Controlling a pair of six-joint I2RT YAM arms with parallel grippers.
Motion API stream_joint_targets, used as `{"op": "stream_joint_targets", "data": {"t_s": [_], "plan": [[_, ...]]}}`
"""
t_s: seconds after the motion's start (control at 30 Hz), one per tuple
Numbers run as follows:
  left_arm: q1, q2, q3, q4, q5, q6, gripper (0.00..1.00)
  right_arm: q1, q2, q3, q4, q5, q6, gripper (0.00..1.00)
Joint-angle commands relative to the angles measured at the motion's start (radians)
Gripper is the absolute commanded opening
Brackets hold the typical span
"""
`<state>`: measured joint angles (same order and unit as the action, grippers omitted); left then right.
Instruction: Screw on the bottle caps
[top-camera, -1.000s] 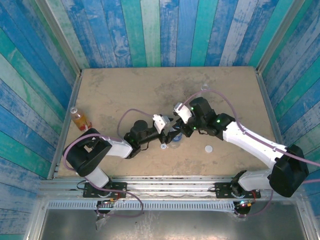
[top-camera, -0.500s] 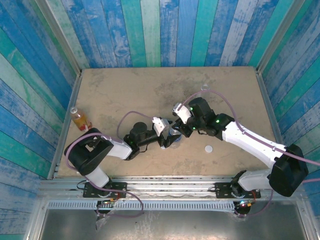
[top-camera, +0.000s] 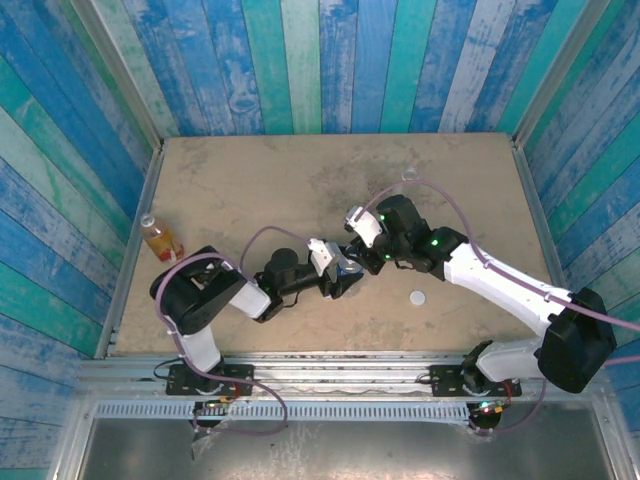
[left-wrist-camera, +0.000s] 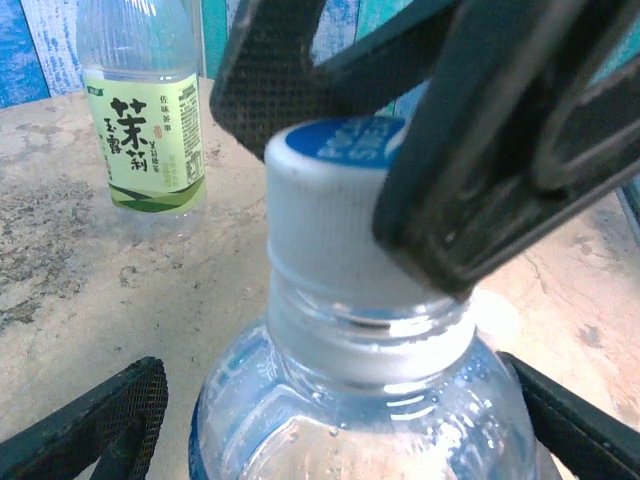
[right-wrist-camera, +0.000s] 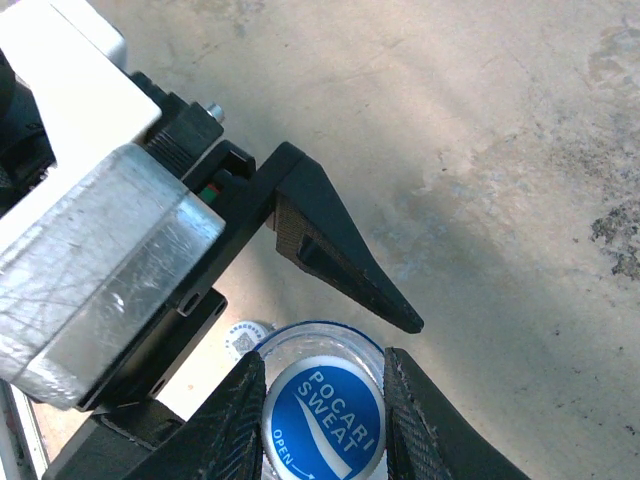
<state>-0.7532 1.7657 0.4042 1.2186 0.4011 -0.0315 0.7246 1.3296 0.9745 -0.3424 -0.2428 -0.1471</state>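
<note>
Near the middle of the worktop (top-camera: 250, 180), a clear bottle (left-wrist-camera: 370, 345) is flanked by the left gripper (left-wrist-camera: 330, 430), which is spread wide around its body. Its blue-topped cap (right-wrist-camera: 325, 415) is pinched by the right gripper (right-wrist-camera: 322, 362). A white cap (top-camera: 418, 297) is seen lying just to the right.

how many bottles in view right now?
3. Orange-drink bottle at the table's left edge; green-label bottle upright farther back; clear bottle mid-table, the right gripper pinching its cap. None seem hidden.
</note>
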Motion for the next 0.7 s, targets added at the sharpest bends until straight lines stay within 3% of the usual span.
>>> {"op": "stream_joint_targets", "data": {"t_s": [0.0, 0.37, 0.67], "plan": [[-0.008, 0.050, -0.005, 0.045, -0.013, -0.004, 0.85, 0.005, 0.028, -0.002, -0.075, 0.014, -0.005, 0.27], [-0.015, 0.109, -0.024, 0.144, -0.013, -0.002, 0.79, 0.004, 0.031, 0.001, -0.079, 0.014, -0.005, 0.27], [-0.022, 0.078, -0.023, 0.095, -0.023, -0.008, 0.64, 0.005, 0.031, 0.000, -0.084, 0.016, -0.003, 0.27]]}}
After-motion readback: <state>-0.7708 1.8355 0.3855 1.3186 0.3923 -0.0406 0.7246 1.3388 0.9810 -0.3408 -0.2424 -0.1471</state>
